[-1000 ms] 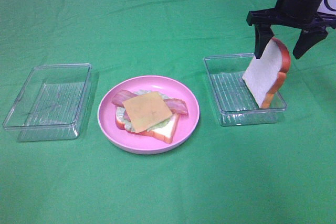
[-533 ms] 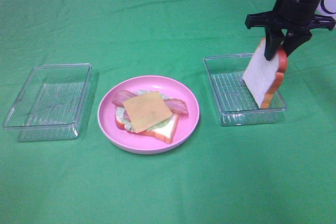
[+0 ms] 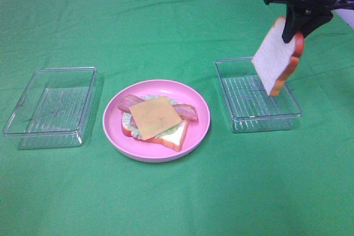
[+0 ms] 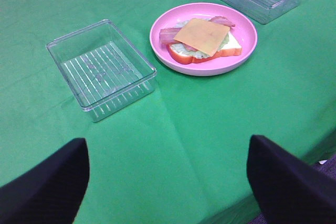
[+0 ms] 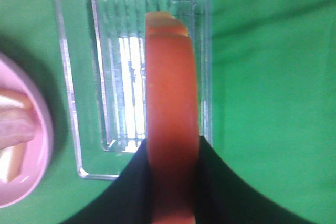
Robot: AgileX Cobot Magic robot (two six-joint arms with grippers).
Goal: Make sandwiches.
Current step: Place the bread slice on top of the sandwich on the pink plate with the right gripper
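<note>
A half-built sandwich (image 3: 156,120) lies on the pink plate (image 3: 199,131): bread, lettuce, bacon and a yellow cheese square on top. It also shows in the left wrist view (image 4: 203,40). My right gripper (image 3: 295,30) is shut on a white bread slice (image 3: 275,56) with orange-brown crust and holds it upright above the right clear tray (image 3: 243,121). The right wrist view shows the crust edge (image 5: 172,129) between the black fingers, over the tray (image 5: 73,103). My left gripper (image 4: 168,192) is open and empty, high over the cloth near the table's front edge.
An empty clear tray (image 3: 33,131) stands left of the plate and shows in the left wrist view (image 4: 102,69). Green cloth (image 3: 177,192) covers the whole table.
My right gripper closed on the bread slice and lifted it up out of the right tray. The plate and left tray have not moved.
</note>
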